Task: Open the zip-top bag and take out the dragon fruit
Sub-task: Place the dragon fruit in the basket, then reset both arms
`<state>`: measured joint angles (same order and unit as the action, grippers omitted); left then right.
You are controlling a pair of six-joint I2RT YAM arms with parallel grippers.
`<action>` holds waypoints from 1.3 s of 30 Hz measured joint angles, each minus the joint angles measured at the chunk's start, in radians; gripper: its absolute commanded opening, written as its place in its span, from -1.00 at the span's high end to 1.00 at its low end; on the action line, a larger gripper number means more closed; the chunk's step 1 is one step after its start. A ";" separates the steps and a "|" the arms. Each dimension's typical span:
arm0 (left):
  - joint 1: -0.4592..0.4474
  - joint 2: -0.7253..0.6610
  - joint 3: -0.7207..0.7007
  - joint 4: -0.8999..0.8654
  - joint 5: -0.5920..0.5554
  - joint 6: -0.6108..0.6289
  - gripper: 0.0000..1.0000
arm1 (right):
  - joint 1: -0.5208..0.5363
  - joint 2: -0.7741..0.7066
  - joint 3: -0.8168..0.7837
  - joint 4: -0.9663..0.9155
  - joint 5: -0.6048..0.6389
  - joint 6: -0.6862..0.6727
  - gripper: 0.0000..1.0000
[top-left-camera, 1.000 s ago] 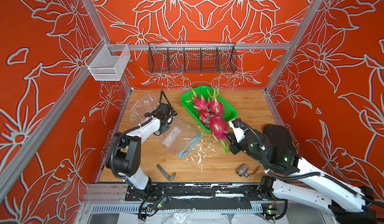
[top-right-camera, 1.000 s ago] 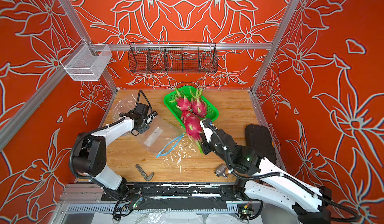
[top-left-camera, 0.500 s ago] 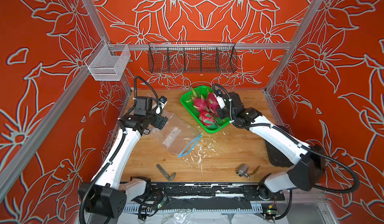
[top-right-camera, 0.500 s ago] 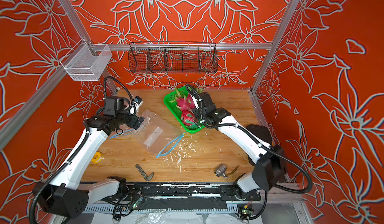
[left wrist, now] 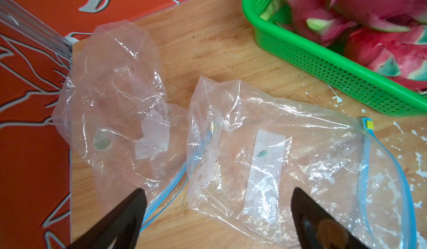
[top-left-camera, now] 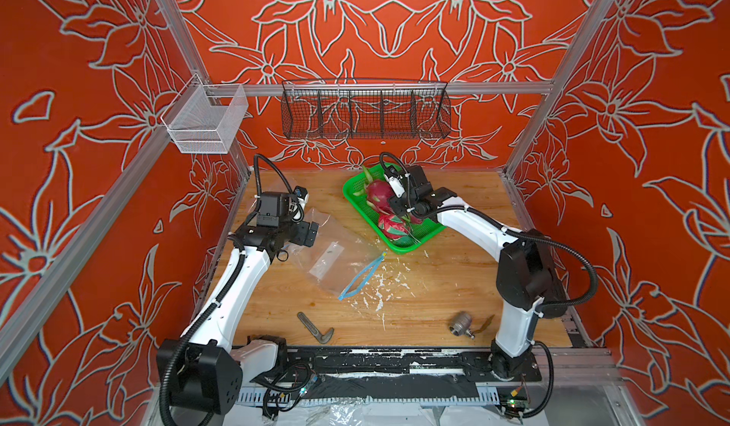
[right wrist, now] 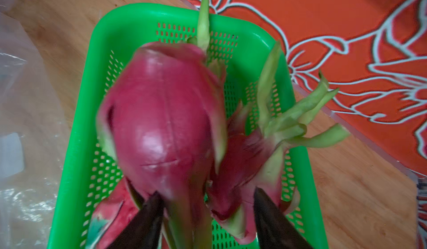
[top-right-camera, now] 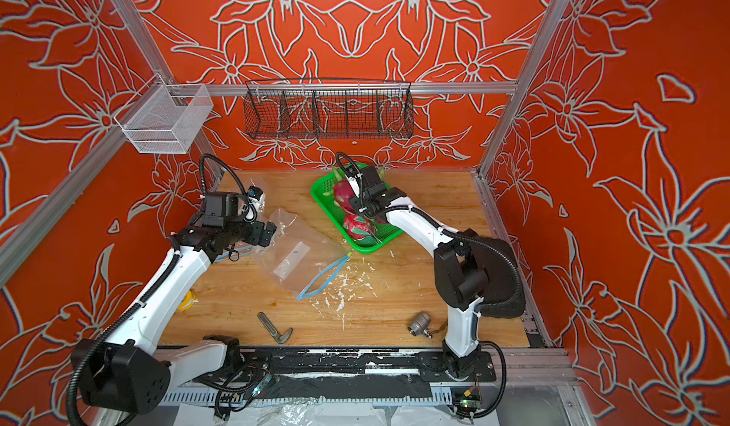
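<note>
On the wooden worktop (top-left-camera: 454, 278), toward the far side and slightly right of centre, a green basket (top-left-camera: 424, 235) is seen with pink fruit piled in it. The right end effector (right wrist: 206, 192) is held over this basket with its fingers parted. The narrow end of the dragon fruit (right wrist: 161, 120) is framed between them, with clear space beside one finger, so no grip is shown. This fruit is blurred in the right wrist view, and whether it is fully settled cannot be told. In a top view it is seen at the far end of the basket, with a second fruit (top-left-camera: 393, 224) nearer. Left of the basket and just beside its near corner, the zip-top bag (top-left-camera: 335, 262) is spread crumpled on the wood. Its blue zip strip (left wrist: 362, 178) is pulled apart into an open loop at the near end. The left end effector (left wrist: 217, 190) is poised above the far-left part of this bag, its fingers spread wide with nothing between them. A second clear bag (left wrist: 111, 93) is crumpled against the far-left corner. Near the front edge, a bent metal bar (top-left-camera: 316, 327) and a metal fitting (top-left-camera: 460, 323) are laid well apart.
</note>
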<state>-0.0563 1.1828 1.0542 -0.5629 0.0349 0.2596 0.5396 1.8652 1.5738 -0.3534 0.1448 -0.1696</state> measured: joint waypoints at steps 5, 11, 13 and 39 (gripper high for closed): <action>0.031 0.000 -0.029 0.048 0.020 -0.041 -0.95 | -0.006 -0.147 -0.076 -0.001 0.047 0.018 -0.95; 0.060 0.032 -0.105 0.134 0.058 -0.074 -0.95 | -0.054 -0.475 -0.196 0.021 0.065 0.061 -0.94; 0.068 0.052 -0.148 0.174 0.065 -0.085 -0.95 | -0.093 -0.601 -0.279 0.049 0.076 0.090 -0.94; 0.083 0.156 -0.634 0.933 0.066 -0.199 -0.93 | -0.471 -0.525 -1.286 1.090 0.108 0.153 -0.94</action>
<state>0.0265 1.3384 0.4198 0.3702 0.1005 0.0605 0.0689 1.3399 0.2874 0.7364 0.2523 -0.0166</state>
